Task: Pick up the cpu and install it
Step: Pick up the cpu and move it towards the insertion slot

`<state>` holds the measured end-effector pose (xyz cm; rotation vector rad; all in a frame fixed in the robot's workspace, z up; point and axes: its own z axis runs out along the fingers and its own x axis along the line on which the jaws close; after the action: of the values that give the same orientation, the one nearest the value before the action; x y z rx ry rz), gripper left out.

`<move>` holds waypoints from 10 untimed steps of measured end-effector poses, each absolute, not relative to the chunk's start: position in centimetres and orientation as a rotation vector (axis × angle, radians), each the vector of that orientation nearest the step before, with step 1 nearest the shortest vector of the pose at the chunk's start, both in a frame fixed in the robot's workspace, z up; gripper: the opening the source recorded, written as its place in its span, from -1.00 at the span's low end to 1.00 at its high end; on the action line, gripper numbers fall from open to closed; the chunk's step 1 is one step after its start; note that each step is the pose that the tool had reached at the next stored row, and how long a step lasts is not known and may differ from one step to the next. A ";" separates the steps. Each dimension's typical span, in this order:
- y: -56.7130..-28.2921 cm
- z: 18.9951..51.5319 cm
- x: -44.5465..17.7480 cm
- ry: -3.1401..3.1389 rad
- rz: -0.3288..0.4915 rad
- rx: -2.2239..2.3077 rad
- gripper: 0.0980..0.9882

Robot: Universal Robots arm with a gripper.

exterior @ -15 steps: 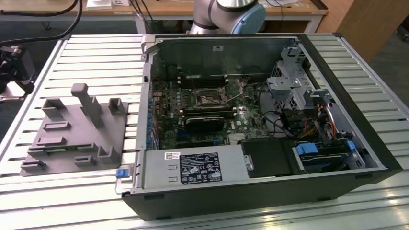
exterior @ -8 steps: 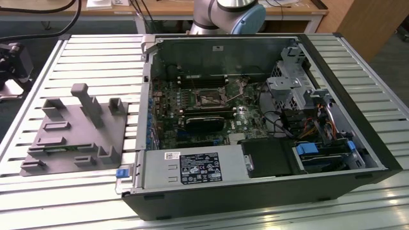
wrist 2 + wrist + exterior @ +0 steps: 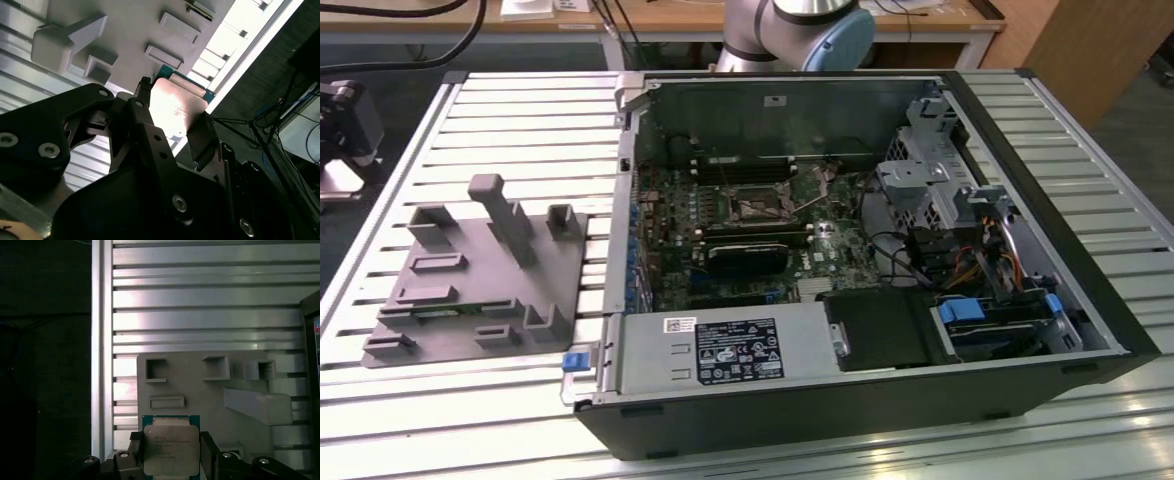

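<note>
Holding the cpu [image 3: 170, 450] clamped in the jaws over the grey tray [image 3: 200, 390], you're mid-pickup; seating calls for square alignment with the socket [image 3: 758, 208], at the tray's 3 o'clock.

A grey plastic tray [image 3: 474, 275] with raised blocks lies on the slatted metal table [image 3: 520, 110] at the exterior view's left. Beside it, toward the right, an open computer case [image 3: 854, 415] shows its motherboard [image 3: 680, 230] and black socket frame [image 3: 758, 208].

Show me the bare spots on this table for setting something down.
Bare slats lie beyond the grey tray toward the table's far edge, and in front of the tray. Crowded: inside the computer case. The jaws grip the cpu.
</note>
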<state>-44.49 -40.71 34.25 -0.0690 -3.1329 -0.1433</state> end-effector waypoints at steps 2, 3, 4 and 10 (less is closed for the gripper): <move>-40.7 34.4 -44.5 -3.133 -0.143 -0.069 0.00; -40.7 34.5 -44.5 -3.133 -0.143 -0.069 0.00; -40.7 34.6 -44.5 -3.133 -0.143 -0.069 0.00; -40.7 35.2 -44.5 -3.133 -0.144 -0.069 0.00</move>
<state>-44.49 -40.71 35.24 -0.0690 -3.1329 -0.1436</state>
